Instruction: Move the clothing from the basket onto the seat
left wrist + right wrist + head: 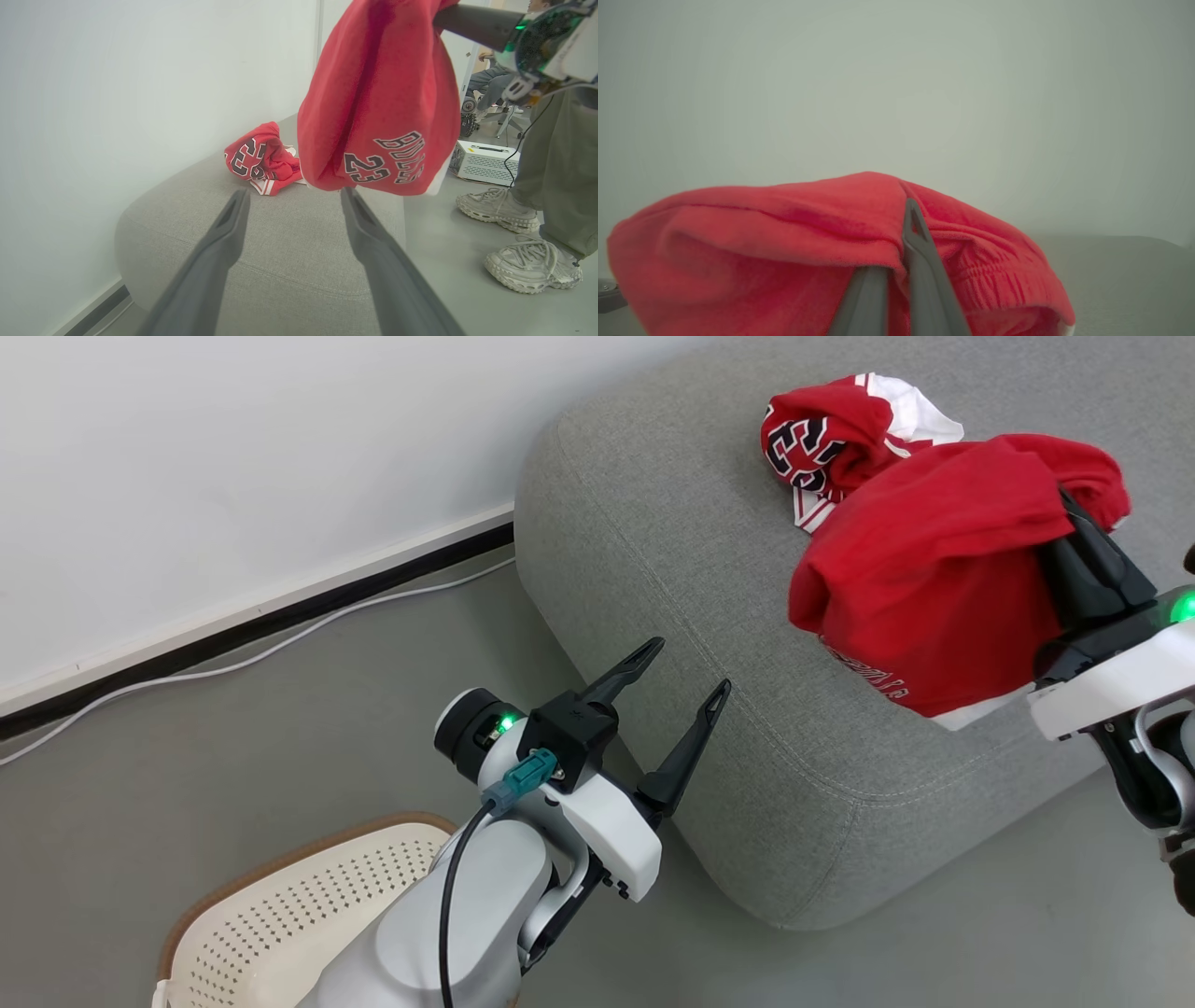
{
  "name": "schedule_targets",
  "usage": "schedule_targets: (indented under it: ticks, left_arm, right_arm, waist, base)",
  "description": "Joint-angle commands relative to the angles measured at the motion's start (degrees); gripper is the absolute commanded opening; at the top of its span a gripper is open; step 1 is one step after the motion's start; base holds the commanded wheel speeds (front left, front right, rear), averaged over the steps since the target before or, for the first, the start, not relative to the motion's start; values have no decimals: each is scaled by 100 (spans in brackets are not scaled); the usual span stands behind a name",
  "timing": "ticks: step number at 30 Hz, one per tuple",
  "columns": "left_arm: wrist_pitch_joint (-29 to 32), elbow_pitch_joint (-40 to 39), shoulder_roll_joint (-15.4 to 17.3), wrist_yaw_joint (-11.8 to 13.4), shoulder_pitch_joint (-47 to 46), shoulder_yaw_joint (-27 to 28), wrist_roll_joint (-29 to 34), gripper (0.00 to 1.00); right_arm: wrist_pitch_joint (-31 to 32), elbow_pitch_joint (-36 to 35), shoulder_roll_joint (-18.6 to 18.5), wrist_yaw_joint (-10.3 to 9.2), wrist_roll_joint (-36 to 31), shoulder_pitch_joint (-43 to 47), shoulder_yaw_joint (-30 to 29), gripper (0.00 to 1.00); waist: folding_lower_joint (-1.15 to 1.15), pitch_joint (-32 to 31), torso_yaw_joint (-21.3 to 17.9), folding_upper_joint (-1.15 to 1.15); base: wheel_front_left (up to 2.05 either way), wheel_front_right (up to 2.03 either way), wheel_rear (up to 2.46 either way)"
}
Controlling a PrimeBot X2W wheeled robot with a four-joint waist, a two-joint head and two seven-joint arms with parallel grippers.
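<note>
"BULLS" and "23" can be read in black-and-white letters near the lower hem of the red jersey, with the writing turned sideways. The jersey is pinched at its top by the right gripper, whose fingers are closed into the fabric. It hangs lengthwise downward over the near edge of the grey seat. A second jersey, also marked "23", lies crumpled farther back on the seat. The left gripper is held wide and empty at the near side of the seat, pointing towards it. A person's shoes are seen on the floor beside the seat.
</note>
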Motion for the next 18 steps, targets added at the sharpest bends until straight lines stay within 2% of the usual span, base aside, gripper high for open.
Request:
schedule_targets:
  ticks: [1,9,10,18]
  left_arm:
    - [-28,-118,25,-21,-123,186,33,100]
    - [-28,-217,25,41,-287,41,86,100]
    - [-28,-270,25,100,-422,-108,87,100]
    - [-28,-410,25,323,-993,-632,39,100]
  right_arm:
    - [-35,-117,-124,23,33,91,-40,0]
    - [-35,88,-401,23,-129,-109,-641,0]
    - [-35,260,-545,23,-240,-294,-925,0]
    - [-35,971,-879,23,-648,-1045,-1720,0]
  waist:
    - [0,12,-18,0]
    - [0,340,36,0]
    - [0,581,132,0]
    - [0,1369,472,0]
  base:
    - [0,0,0]
    - [0,0,0]
    - [0,0,0]
    - [0,0,0]
